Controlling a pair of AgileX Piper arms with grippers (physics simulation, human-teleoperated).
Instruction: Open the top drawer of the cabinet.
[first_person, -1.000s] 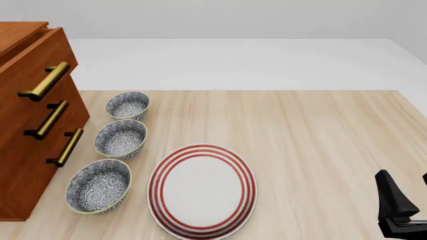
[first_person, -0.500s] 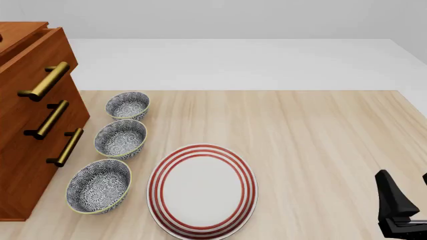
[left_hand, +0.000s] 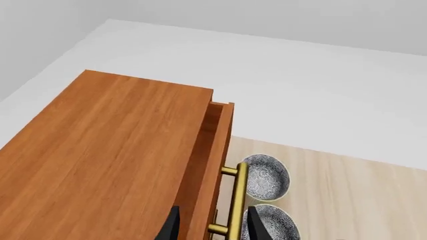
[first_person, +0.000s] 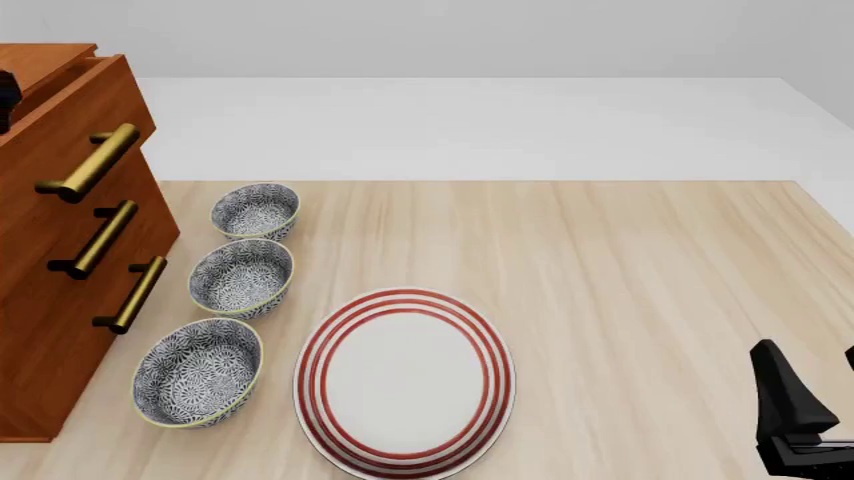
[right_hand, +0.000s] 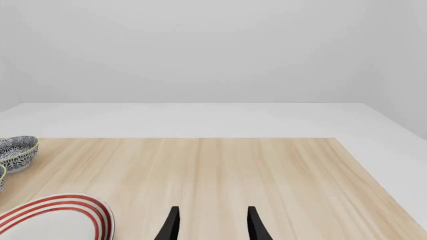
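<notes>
The cabinet (first_person: 40, 320) stands at the table's left edge, reddish-brown with three stacked drawers. Its top drawer (first_person: 70, 115) sticks out a little past the cabinet's top, with a narrow gap behind its front panel (left_hand: 215, 145). In the left wrist view I look down on the cabinet top (left_hand: 100, 160). There my left gripper (left_hand: 213, 227) is open above the drawer's gold handle (left_hand: 237, 200), one finger (left_hand: 172, 229) over the cabinet side, the other beyond the handle. A dark part of the left arm (first_person: 6, 100) shows at the front view's left edge. My right gripper (right_hand: 213, 225) is open and holds nothing, low at the front right (first_person: 798, 420).
Three patterned bowls (first_person: 255, 210) (first_person: 242, 277) (first_person: 198, 371) stand in a row just right of the cabinet. A red-ringed white plate (first_person: 403, 382) lies near the table's front. Two lower drawers carry the same gold handles (first_person: 104, 238) (first_person: 136, 294).
A dark part of the left arm has come further into the front view at the left edge, above the cabinet. The drawer and the right arm have not moved.
</notes>
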